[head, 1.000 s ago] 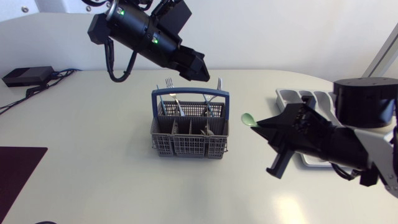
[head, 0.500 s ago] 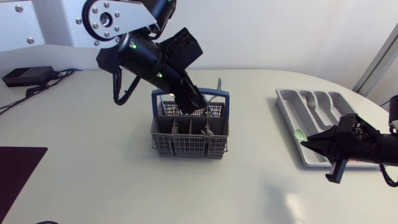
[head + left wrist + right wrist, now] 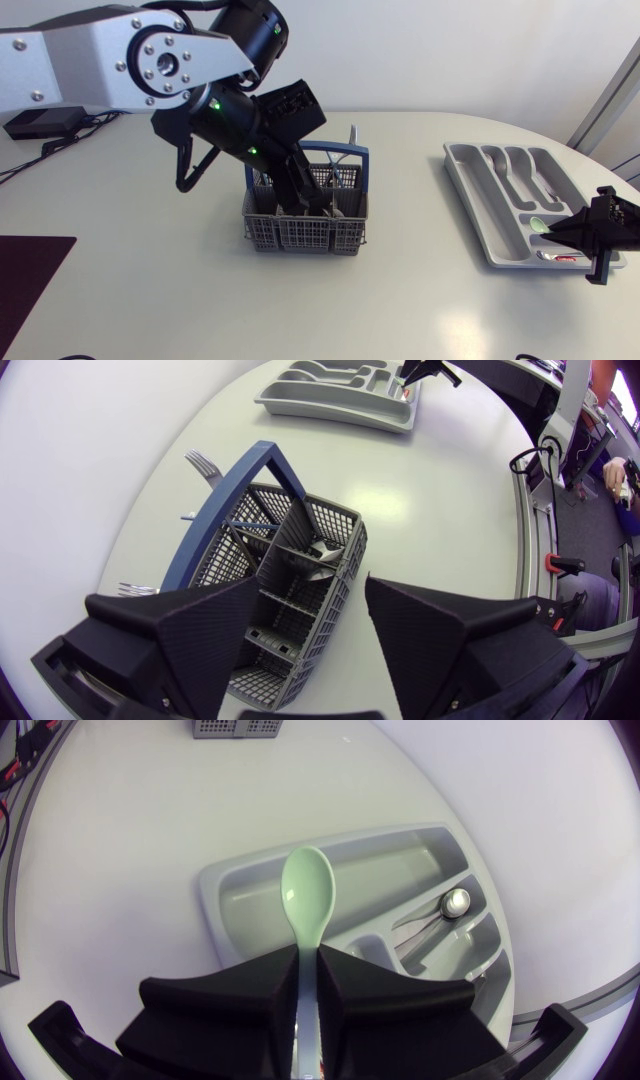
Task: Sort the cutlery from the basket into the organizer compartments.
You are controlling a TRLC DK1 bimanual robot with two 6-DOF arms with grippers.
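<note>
The grey mesh basket with a blue handle stands mid-table and holds several forks and spoons. My left gripper hangs open just above its compartments; in the left wrist view the basket lies between and below the spread fingers, with nothing gripped. My right gripper is shut on the handle of a pale green spoon, whose bowl sticks out over the grey organizer. In the head view that gripper is at the organizer's near right corner, the green spoon over a compartment.
The organizer lies at the table's right, with a metal spoon in one narrow compartment. A fork leans out of the basket's far side. A black box with cables sits at the far left.
My left arm has swung down from behind the basket until its gripper is over the compartments. My right arm has carried the green spoon rightward from beside the basket to over the organizer.
</note>
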